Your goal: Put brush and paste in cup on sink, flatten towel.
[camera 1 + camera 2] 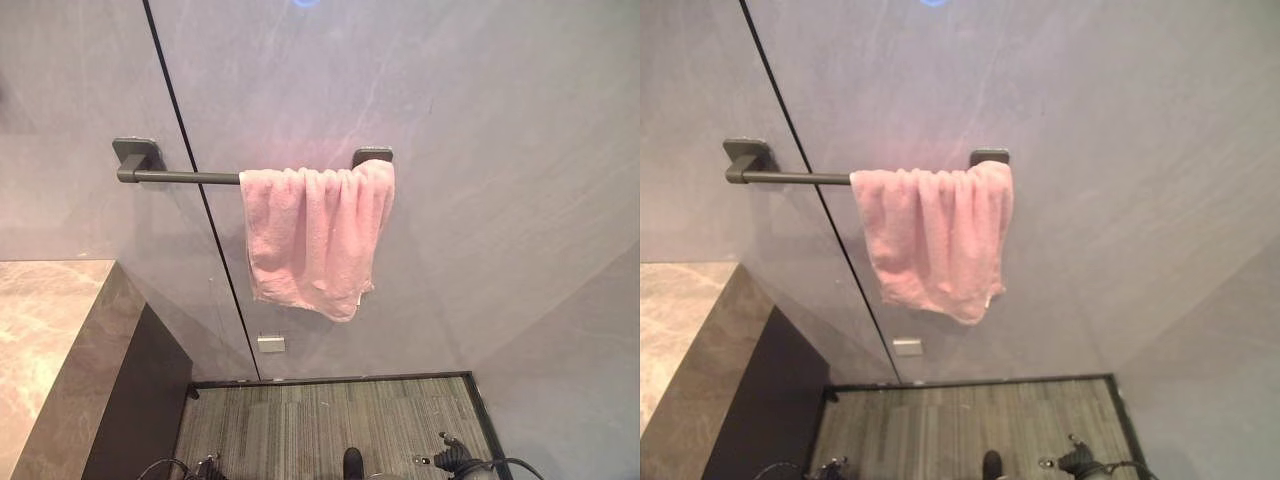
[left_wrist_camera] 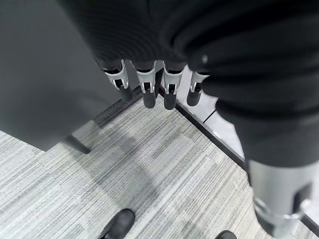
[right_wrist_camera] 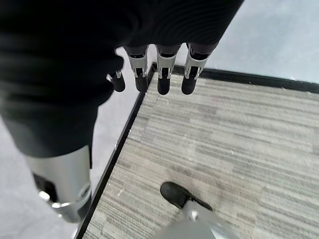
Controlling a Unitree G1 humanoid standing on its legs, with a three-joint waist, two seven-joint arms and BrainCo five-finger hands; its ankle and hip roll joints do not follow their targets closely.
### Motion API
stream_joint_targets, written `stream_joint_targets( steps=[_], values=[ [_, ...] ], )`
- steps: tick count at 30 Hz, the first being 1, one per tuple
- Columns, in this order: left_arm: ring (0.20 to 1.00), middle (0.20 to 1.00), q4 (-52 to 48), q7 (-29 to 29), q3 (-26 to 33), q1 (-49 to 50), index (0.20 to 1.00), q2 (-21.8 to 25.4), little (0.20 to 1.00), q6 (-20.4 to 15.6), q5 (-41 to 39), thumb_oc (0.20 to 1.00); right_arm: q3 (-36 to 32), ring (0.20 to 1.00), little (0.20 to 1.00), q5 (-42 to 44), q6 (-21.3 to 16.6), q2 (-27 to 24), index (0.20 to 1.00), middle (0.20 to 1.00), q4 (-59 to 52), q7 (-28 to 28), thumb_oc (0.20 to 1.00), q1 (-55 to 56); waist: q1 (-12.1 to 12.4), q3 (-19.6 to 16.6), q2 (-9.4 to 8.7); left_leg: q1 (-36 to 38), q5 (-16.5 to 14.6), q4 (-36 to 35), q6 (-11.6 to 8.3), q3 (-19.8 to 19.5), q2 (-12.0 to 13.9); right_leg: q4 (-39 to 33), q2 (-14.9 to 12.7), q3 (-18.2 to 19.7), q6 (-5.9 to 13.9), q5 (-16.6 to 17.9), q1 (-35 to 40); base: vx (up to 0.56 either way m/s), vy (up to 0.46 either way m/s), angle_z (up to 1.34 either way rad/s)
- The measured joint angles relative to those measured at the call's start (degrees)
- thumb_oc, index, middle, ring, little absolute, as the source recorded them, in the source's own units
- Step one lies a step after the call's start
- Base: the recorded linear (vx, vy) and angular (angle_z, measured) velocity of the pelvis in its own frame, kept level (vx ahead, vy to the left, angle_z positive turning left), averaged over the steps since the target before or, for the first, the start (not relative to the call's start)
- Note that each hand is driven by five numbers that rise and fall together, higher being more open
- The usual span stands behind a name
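Observation:
A pink towel (image 1: 315, 235) hangs bunched in folds at the right end of a dark wall rail (image 1: 185, 177), its lower edge uneven; the rail's left part is bare. My left hand (image 2: 144, 84) hangs low over the grey striped carpet, fingers straight and relaxed, holding nothing. Down by the carpet's dark border, my right hand (image 3: 164, 74) is likewise open and empty. Both hands are well below the towel and apart from it.
A stone-topped counter (image 1: 50, 340) with a dark side panel stands at the left. The grey wall behind the rail has a black vertical seam and a small white plate (image 1: 271, 344) near the floor. Striped carpet (image 1: 330, 420) lies below.

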Motion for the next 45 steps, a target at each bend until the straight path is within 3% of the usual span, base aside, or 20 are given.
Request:
stream_joint_targets(
  steps=[7, 16, 17, 19, 21, 22, 23, 24, 25, 26, 28, 31, 33, 34, 35, 36, 37, 39, 40, 45],
  values=[
    [1.0, 1.0, -0.32, 0.14, -0.33, 0.65, 1.0, 0.29, 1.0, 0.0, -0.3, 1.0, 0.53, 1.0, 1.0, 0.29, -0.06, -0.19, 1.0, 1.0, -2.45, -0.06, 1.0, 3.6, -0.69, -1.38, -0.47, -1.65, -0.06, -0.59, 0.29, -0.61, 0.03, 0.01, -0.17, -0.25, -0.45, 0.45, -1.7, 0.07, -0.089, 0.03],
    [1.0, 1.0, -3.47, 1.72, -0.34, 0.17, 1.0, 0.4, 1.0, -0.46, -0.92, 1.0, 1.17, 1.0, 1.0, 1.81, -1.15, -2.5, 1.0, 1.0, -10.1, -0.18, 1.0, 4.33, -0.72, -1.42, 1.59, -2.8, 0.65, 0.61, -0.06, -1.47, 0.42, -0.02, -0.1, -1.42, -0.68, 0.25, -1.78, 0.02, -0.076, 0.07],
    [1.0, 1.0, -3.48, 1.78, -0.02, 0.15, 1.0, 0.49, 1.0, -0.48, -1.13, 1.0, 1.13, 1.0, 1.0, 1.81, -1.24, -2.87, 1.0, 1.0, -10.98, -0.18, 1.0, 4.17, -0.57, -1.29, 1.87, -3.89, 0.73, 2.56, -0.25, -1.48, 0.41, 0.07, 0.19, -1.76, -0.74, 0.07, -1.86, -0.05, -0.128, 0.15],
    [1.0, 1.0, -3.32, 2.19, 1.56, -0.38, 1.0, 1.03, 1.0, -0.61, -3.54, 1.0, 1.08, 1.0, 1.0, 1.79, -1.71, -2.77, 1.0, 1.0, -11.08, -0.19, 1.0, 3.51, -0.62, 0.09, 0.47, -9.35, 0.38, 12.31, -1.62, -1.51, -0.54, 2.48, -1.13, -2.07, -0.83, -1.36, -2.78, -0.06, -0.086, 0.36],
    [1.0, 1.0, -3.37, 2.37, 3.51, -2.04, 1.0, 1.1, 1.0, -0.59, -5.65, 1.0, 1.08, 1.0, 1.0, 1.73, -1.86, -2.98, 1.0, 1.0, -10.33, -0.22, 1.0, 3.48, -0.53, 1.65, -1.65, -16.01, 2.23, 25.09, -5.24, -1.32, -1.26, 3.26, -2.59, -3.08, -0.99, -1.98, -2.48, -0.04, -0.042, 0.42],
    [1.0, 1.0, -3.38, 2.39, 3.34, -1.97, 1.0, 1.2, 1.0, -0.6, -6.7, 1.0, 1.1, 1.0, 1.0, 1.69, -1.86, -3.11, 1.0, 1.0, -9.8, -0.27, 1.0, 3.62, -0.16, 2.84, -2.51, -18.38, 4.68, 30.42, -7.3, -1.57, -1.87, 2.33, -3.21, -2.95, -1.4, -2.19, -1.6, 0.03, 0.038, 0.01],
    [1.0, 1.0, -3.47, 2.59, 2.98, -1.69, 1.0, 0.31, 1.0, -0.54, -7.61, 1.0, 1.71, 1.0, 1.0, 0.77, -2.18, -3.84, 1.0, 1.0, -7.52, -0.65, 1.0, 2.03, 0.7, 3.11, -1.35, -21.45, 9.55, 31.4, -4.78, 0.85, 1.77, 8.21, -2.07, -3.48, -0.47, -5.87, -4.05, 0.13, 0.117, 0.38],
    [1.0, 1.0, -4.39, 2.47, 2.34, -2.08, 1.0, 1.5, 1.0, -0.66, -7.65, 1.0, 1.95, 1.0, 1.0, -0.56, -2.03, -3.68, 1.0, 1.0, -7.04, -1.01, 1.0, 2.15, -1.34, 3.7, -2.72, -19.91, 8.73, 27.01, -4.22, 5.78, 2.05, 13.1, -4.61, -1.91, -1.42, -11.4, -4.08, 0.22, 0.339, 0.36],
    [1.0, 1.0, -5.96, 2.68, 2.29, -2.32, 1.0, 1.11, 1.0, -1.16, -7.74, 1.0, 1.93, 1.0, 1.0, -1.74, -1.06, -4.37, 1.0, 1.0, -5.43, -1.26, 1.0, 2.54, -1.33, 4.35, -1.65, -11.39, 8.9, 5.97, -4.4, 6.3, 4.22, 10.17, -1.64, -2.38, -2.9, -9.58, -3.29, 0.2, 0.338, 0.56],
    [1.0, 1.0, -6.08, 2.71, 2.18, -2.6, 1.0, 1.0, 1.0, -1.25, -7.75, 1.0, 1.89, 1.0, 1.0, -1.8, -0.98, -4.45, 1.0, 1.0, -5.31, -1.33, 1.0, 2.62, -1.82, 4.34, -1.34, -10.58, 9.07, 3.75, -4.28, 6.0, 5.1, 9.45, -1.23, -2.11, -2.03, -8.97, -3.12, 0.16, 0.343, 0.14],
    [1.0, 1.0, -6.47, 3.32, 1.03, -3.77, 1.0, 0.77, 1.0, -1.58, -8.32, 1.0, 1.56, 1.0, 1.0, -2.23, -1.01, -4.06, 1.0, 1.0, -4.17, -1.45, 1.0, 1.64, -2.15, 3.79, -0.57, -8.53, 9.14, -2.92, -4.37, 1.74, 5.07, 5.18, 0.17, 0.2, 0.51, -6.71, -2.81, 0.11, 0.278, -0.28],
    [1.0, 1.0, -8.09, 3.42, -0.47, -4.23, 1.0, 0.03, 1.0, -1.94, -8.8, 1.0, -2.34, 1.0, 1.0, -1.16, -1.05, -3.85, 1.0, 1.0, -4.57, -2.42, 1.0, 1.82, -3.09, 2.95, 0.98, -7.25, 8.82, -2.92, -3.85, 3.43, 3.16, 2.83, 0.42, 0.81, 0.98, -6.37, -2.67, 0.07, 0.23, -0.32],
    [1.0, 1.0, -9.41, 3.4, -0.4, -3.57, 1.0, -0.38, 1.0, -2.4, -8.78, 1.0, -4.57, 1.0, 1.0, 0.31, -1.11, -4.1, 1.0, 1.0, -4.8, -2.71, 1.0, 1.95, -3.46, 2.01, 3.01, -6.6, 7.43, -2.81, -1.09, 4.02, 2.25, 1.82, 1.28, 0.97, 1.76, -6.25, -3.37, 0.01, 0.231, -0.53],
    [1.0, 1.0, -10.52, 3.62, -0.36, -2.42, 1.0, -0.19, 1.0, -2.29, -8.77, 1.0, -3.95, 1.0, 1.0, 0.94, -0.99, -3.28, 1.0, 1.0, -4.43, -2.62, 1.0, 1.81, -1.69, 1.73, 4.32, -6.84, 7.29, -2.66, -0.63, 7.14, 2.92, 5.31, 0.97, 0.48, 0.16, -6.44, -4.88, 0.01, 0.187, -0.82],
    [1.0, 1.0, -12.09, 3.7, -0.34, -1.2, 1.0, 0.62, 1.0, -2.35, -8.77, 1.0, -3.79, 1.0, 1.0, 1.42, -0.97, -2.8, 1.0, 1.0, -5.16, -2.49, 1.0, 1.96, -1.45, 1.67, 4.35, -6.91, 7.35, -2.71, -0.33, 9.27, 3.04, 11.54, 0.0, 0.34, 0.31, -7.23, -7.38, 0.0, 0.108, -0.75],
    [1.0, 1.0, -12.43, 3.7, -0.37, -0.58, 1.0, 0.73, 1.0, -2.43, -8.76, 1.0, -3.43, 1.0, 1.0, 1.78, -0.96, -2.76, 1.0, 1.0, -6.51, -2.5, 1.0, 2.44, -1.48, 1.61, 4.23, -7.29, 7.38, -2.47, -0.28, 9.61, 2.78, 16.91, -1.63, 0.46, 0.99, -8.71, -8.91, -0.02, 0.106, -0.27],
    [1.0, 1.0, -12.93, 3.68, -0.28, 0.56, 1.0, 1.01, 1.0, -2.29, -8.73, 1.0, -2.74, 1.0, 1.0, 1.88, -0.81, -2.78, 1.0, 1.0, -9.42, -2.52, 1.0, 3.41, -1.61, 1.26, 3.62, -7.67, 7.37, -2.35, 0.01, 9.58, 1.97, 22.68, -4.81, 1.4, 3.1, -11.53, -9.75, -0.02, 0.139, -0.09],
    [1.0, 1.0, -17.77, 3.68, -0.36, 3.53, 1.0, 3.38, 1.0, -2.33, -8.71, 1.0, -2.73, 1.0, 1.0, 2.18, -1.25, -2.54, 1.0, 1.0, -16.73, -2.61, 1.0, 6.05, -1.68, 0.4, 0.77, -7.59, 7.53, -2.62, 0.32, 9.67, -0.42, 18.9, -9.16, 3.15, 4.91, -11.53, -7.07, -0.01, 0.088, -0.05],
    [1.0, 1.0, -19.06, 3.65, -0.26, 3.87, 1.0, 4.31, 1.0, -2.19, -8.69, 1.0, -2.82, 1.0, 1.0, 2.62, -1.36, -2.65, 1.0, 1.0, -19.61, -2.63, 1.0, 5.93, -1.72, 0.37, -0.02, -7.36, 8.23, -2.6, -0.2, 9.5, -0.61, 12.45, -9.36, 3.99, 6.97, -10.31, -3.3, 0.01, 0.065, -0.03],
    [1.0, 1.0, -35.3, 1.01, 0.1, 8.5, 1.0, 8.42, 1.0, -3.5, -7.27, 1.0, -3.53, 1.0, 1.0, 3.08, -2.19, -7.85, 1.0, 1.0, -31.62, -2.32, 1.0, 8.0, -1.52, 1.31, 2.46, -6.54, 8.55, -2.62, -0.43, 9.36, 0.04, 2.89, -8.39, 3.29, 6.66, -5.98, 2.21, 0.0, 0.021, -0.01]
  ],
)
